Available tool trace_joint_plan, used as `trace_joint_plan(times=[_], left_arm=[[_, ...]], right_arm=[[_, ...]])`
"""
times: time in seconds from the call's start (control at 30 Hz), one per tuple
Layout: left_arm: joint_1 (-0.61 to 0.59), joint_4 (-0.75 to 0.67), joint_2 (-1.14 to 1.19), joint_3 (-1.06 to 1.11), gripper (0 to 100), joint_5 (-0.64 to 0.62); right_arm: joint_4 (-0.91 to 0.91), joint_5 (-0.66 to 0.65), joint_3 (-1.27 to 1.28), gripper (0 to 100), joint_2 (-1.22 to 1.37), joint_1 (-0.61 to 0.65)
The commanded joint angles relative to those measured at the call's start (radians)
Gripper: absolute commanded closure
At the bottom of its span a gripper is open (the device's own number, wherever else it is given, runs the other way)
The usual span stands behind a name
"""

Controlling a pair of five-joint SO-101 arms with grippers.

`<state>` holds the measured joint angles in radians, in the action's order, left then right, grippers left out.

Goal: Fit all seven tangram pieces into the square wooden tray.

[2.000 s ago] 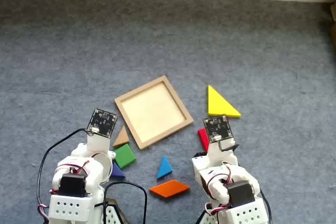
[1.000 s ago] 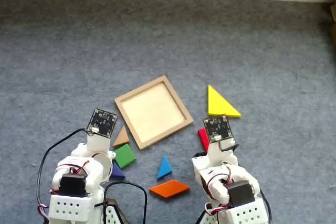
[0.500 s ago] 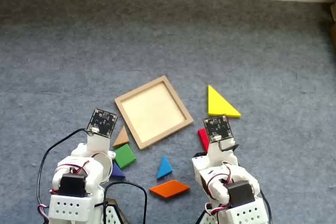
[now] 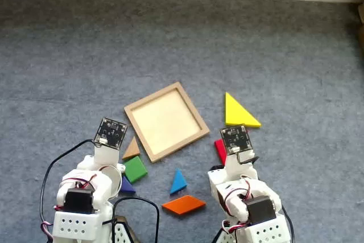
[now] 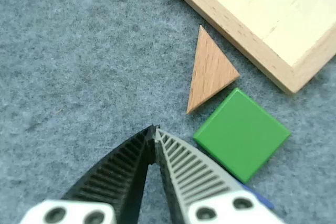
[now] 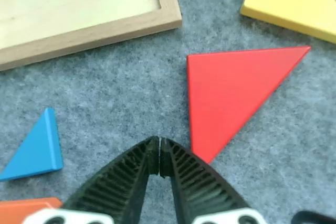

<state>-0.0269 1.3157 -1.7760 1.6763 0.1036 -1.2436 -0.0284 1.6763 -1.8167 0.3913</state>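
Zero placements have been made: the square wooden tray (image 4: pixel 152 96) lies bare on the bench (image 4: pixel 284 55), and all seven are left to be fitted. The left end effector (image 5: pixel 155 132) is held pinched together near the green square (image 5: pixel 241 135). The right end effector (image 6: pixel 159 142) is pinched together beside the red triangle (image 6: pixel 231 87). Nothing is gripped.

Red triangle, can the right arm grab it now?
Probably yes. The red triangle lies flat just beside the right gripper, with nothing between them. The gripper is shut, so it would have to open first.
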Motion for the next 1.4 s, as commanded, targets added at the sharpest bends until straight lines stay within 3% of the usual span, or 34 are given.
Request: trace_joint_plan(times=[0.0,0.33,0.5,0.6,0.7,1.1,1.3,1.37], left_arm=[[0.012,0.003,-0.039,0.019,100,0.009],[0.012,0.003,-0.039,0.019,100,0.009],[0.012,0.003,-0.039,0.019,100,0.009],[0.012,0.003,-0.039,0.019,100,0.009],[0.012,0.003,-0.039,0.019,100,0.009],[0.012,0.003,-0.039,0.019,100,0.009],[0.012,0.003,-0.039,0.019,100,0.009],[0.012,0.003,-0.039,0.019,100,0.009]], right_arm=[[-0.005,-0.006,0.148,97.6,-0.018,-0.012],[-0.005,-0.006,0.148,97.6,-0.016,0.016],[0.016,-0.006,0.120,97.6,-0.019,-0.139],[0.105,-0.008,0.059,97.6,-0.019,-0.288],[0.185,-0.008,0.010,97.6,-0.012,-0.354],[0.183,-0.153,-0.252,97.1,0.031,-0.329],[0.185,-0.137,-0.426,95.2,0.369,-0.295],[0.185,-0.051,-0.499,89.7,0.507,-0.295]])
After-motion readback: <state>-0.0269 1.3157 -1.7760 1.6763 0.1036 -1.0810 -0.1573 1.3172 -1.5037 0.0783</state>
